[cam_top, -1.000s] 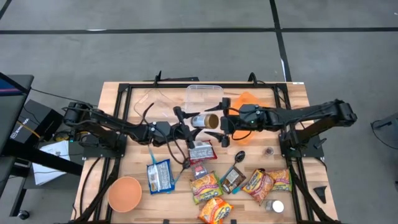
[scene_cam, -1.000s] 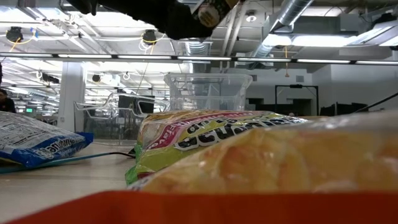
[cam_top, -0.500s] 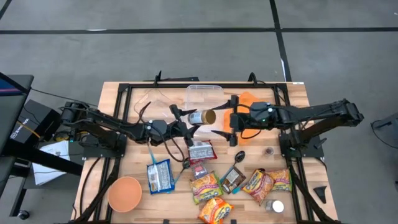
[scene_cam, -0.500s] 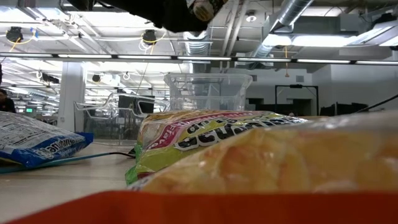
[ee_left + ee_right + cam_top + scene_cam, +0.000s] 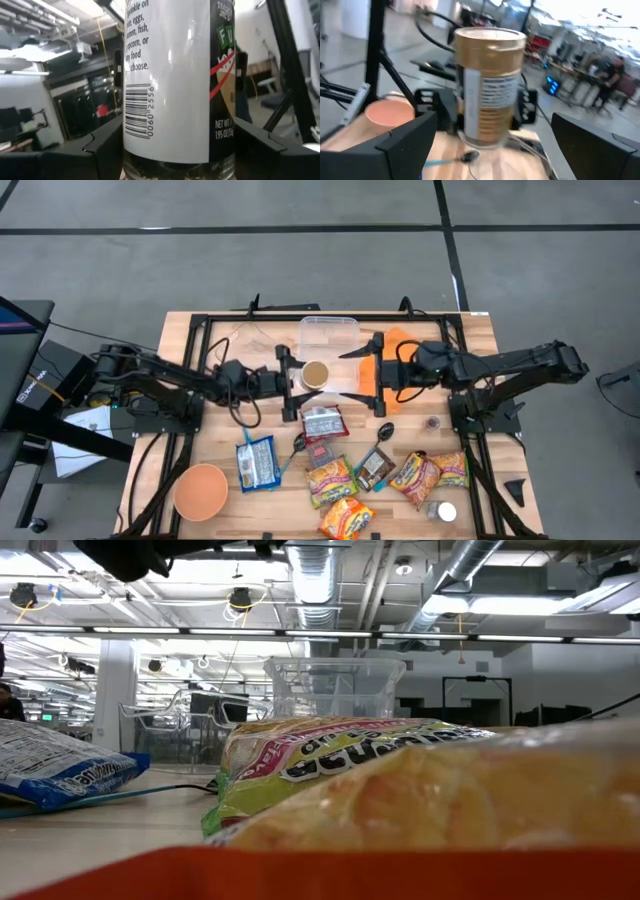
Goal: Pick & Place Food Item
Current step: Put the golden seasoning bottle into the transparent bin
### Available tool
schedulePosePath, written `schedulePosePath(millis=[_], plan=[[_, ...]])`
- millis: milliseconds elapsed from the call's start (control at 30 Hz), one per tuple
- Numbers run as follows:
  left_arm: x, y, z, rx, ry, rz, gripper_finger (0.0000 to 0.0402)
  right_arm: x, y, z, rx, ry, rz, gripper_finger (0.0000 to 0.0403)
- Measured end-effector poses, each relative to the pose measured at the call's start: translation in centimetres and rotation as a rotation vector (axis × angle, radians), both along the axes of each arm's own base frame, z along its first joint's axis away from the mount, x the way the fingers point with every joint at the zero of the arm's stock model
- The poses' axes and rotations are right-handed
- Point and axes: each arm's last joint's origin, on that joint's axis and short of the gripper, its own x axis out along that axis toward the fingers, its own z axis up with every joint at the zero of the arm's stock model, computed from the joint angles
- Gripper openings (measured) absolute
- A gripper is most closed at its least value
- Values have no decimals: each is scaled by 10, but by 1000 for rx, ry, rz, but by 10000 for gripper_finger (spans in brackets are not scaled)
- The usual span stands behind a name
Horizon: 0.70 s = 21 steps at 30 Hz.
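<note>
Seasoning jar point(image 5: 316, 373), gold-lidded and upright, sits clamped between the left gripper point(image 5: 297, 375) fingers, raised above the table at the near edge of the clear plastic container point(image 5: 329, 330). Your right gripper point(image 5: 374, 369) waits just to the right with its fingers spread wide and nothing between them. You should hold the jar still and close the right gripper on it before you let the left fingers part. On the white label you can read a barcode, "popcorn, or any food you choose", and a partial "Trader Joe's" mark.
</note>
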Motion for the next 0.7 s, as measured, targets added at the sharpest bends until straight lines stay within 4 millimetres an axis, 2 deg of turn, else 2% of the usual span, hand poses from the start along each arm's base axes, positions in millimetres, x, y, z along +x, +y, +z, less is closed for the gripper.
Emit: schedulePosePath(millis=[400, 467, 700], plan=[[0, 5, 1, -24, -31, -73, 270, 24, -11, -6, 28, -96, 76, 388], [0, 5, 1, -28, -33, -75, 270, 26, -13, -11, 42, -69, 112, 388], [0, 5, 1, -27, -35, -79, 270, 48, -15, -12, 61, -83, 147, 388]])
